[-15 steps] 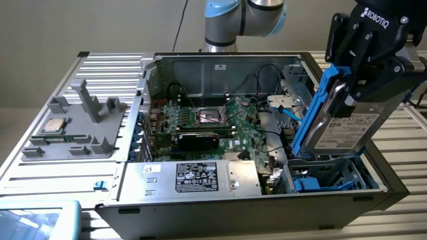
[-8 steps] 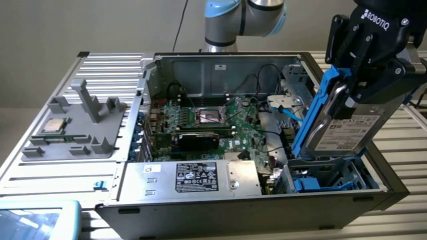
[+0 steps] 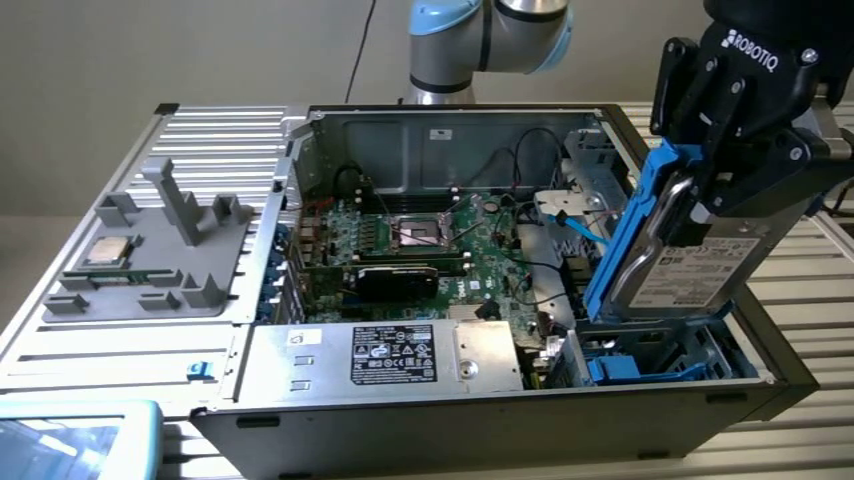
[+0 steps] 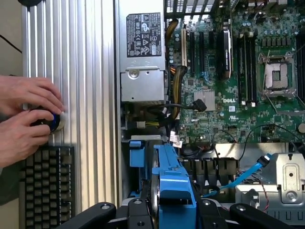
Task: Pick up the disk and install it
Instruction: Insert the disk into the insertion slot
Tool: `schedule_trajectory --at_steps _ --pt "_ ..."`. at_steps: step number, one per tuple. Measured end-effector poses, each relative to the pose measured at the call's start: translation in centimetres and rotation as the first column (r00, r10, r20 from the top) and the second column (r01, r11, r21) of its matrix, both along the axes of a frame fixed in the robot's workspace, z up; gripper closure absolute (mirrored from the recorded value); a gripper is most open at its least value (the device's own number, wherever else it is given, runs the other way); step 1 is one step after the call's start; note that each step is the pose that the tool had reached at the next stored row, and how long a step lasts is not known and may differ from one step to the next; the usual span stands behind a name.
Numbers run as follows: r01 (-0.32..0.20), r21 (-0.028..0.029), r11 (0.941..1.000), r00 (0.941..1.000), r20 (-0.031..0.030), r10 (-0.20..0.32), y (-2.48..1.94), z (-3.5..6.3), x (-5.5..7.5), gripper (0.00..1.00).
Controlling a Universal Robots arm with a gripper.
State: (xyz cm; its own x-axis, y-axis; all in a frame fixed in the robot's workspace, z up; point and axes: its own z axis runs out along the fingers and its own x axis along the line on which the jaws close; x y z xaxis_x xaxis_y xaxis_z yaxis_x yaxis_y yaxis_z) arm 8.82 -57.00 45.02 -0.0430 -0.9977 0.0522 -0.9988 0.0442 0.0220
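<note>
Installation step in hand. The gripper (image 3: 705, 195) has its jaws clamped on the disk (image 3: 674, 270), which stands steeply tilted with its lower end at the mouth of the blue drive bay (image 3: 654, 368) in the open computer chassis (image 3: 400, 430). Judgement: seating calls for squaring the carrier with the bay.

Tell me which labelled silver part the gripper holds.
The disk in the blue carrier, standing tilted; the box with the black label lies flat in the case.
</note>
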Motion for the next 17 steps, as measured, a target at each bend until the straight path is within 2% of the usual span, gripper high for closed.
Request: schedule_trajectory --at_steps 7,10,12,15,17 --pt "-0.002 0.0015 1.0 1.0 0.0004 0.002 -0.52 -0.84 -0.1 0.63" --pt "-0.002 0.0085 1.0 1.0 0.0007 0.002 -0.77 -1.16 -0.1 0.63" --pt "-0.002 0.0185 0.9998 1.0 0.0007 0.002 -0.85 -1.35 -0.1 0.63" --pt "-0.002 0.0228 0.9997 1.0 0.0008 0.002 -1.19 -1.47 -0.1 0.63" --pt "-0.002 0.0228 0.9997 1.0 0.0008 0.002 -1.38 -1.53 -0.1 0.63"
